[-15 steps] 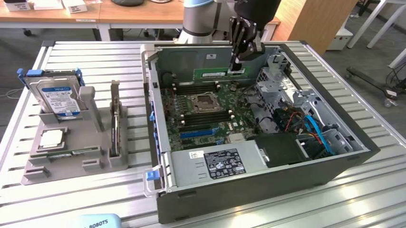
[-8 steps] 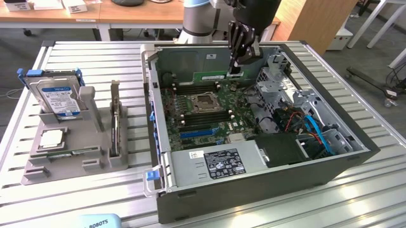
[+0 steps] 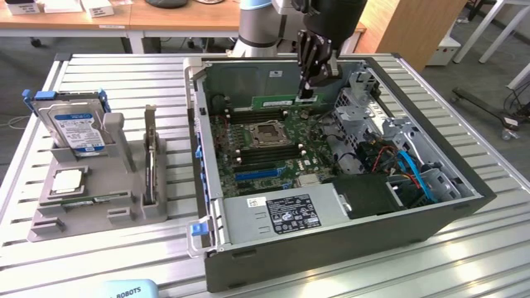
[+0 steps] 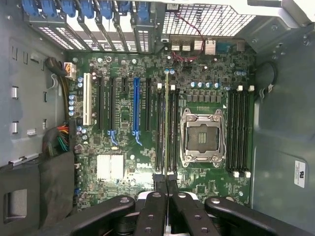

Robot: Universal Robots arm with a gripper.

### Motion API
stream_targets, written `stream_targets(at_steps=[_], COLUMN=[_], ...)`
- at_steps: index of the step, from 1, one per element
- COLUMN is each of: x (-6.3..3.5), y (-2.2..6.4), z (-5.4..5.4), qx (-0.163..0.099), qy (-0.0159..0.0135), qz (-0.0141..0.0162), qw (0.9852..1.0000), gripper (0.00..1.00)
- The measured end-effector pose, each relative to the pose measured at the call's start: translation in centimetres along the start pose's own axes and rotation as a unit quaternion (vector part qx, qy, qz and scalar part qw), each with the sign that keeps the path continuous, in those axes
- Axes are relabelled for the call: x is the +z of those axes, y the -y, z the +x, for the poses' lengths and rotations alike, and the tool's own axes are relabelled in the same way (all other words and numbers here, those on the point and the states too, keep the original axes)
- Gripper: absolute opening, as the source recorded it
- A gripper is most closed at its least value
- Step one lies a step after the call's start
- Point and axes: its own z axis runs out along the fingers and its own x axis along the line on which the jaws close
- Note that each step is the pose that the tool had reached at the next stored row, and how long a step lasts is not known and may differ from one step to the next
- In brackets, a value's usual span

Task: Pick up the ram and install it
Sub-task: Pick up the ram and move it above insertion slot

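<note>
My gripper (image 3: 305, 93) hangs inside the open computer case (image 3: 463, 186), above the far part of the motherboard (image 3: 257, 146). It is shut on the ram (image 3: 273, 100), a narrow green stick that juts out towards the exterior view's left. In the wrist view the black fingertips (image 4: 160, 181) press together on the ram (image 4: 166, 123), which shows edge-on as a thin green line. It runs along the black memory slots (image 4: 172, 128) beside the empty CPU socket (image 4: 202, 135), and I cannot tell whether it touches them.
A grey holder (image 3: 49, 226) at the exterior view's left carries a hard drive (image 3: 74, 127), a silver CPU chip (image 3: 66, 181) and an upright dark card (image 3: 149, 161). Inside the case are the power supply (image 3: 282, 214), a drive cage (image 3: 364, 112) and cables (image 3: 414, 174). More memory slots (image 4: 239, 130) lie past the socket.
</note>
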Motion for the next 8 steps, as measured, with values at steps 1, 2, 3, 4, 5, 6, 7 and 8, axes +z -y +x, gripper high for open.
stream_targets(at_steps=[1,2,3,4,5,6,7,8], x=[0.04,0.06,0.09,0.13,0.16,0.17,0.18,0.20], y=[0.00,0.00,0.00,0.01,0.01,0.01,0.01,0.00], z=[0.00,0.00,0.00,0.00,0.00,0.00,0.01,0.01], qx=[0.000,0.000,0.000,0.000,0.000,0.000,0.000,0.000], qy=[-0.0001,-0.0001,-0.0001,0.0000,0.0000,-0.0001,-0.0001,-0.0001], qz=[0.0000,-0.0001,0.0000,0.0000,0.0000,0.0000,0.0000,-0.0001], qw=[1.0000,1.0000,1.0000,1.0000,1.0000,1.0000,1.0000,1.0000], gripper=[0.11,0.11,0.11,0.11,0.11,0.11,0.11,0.11])
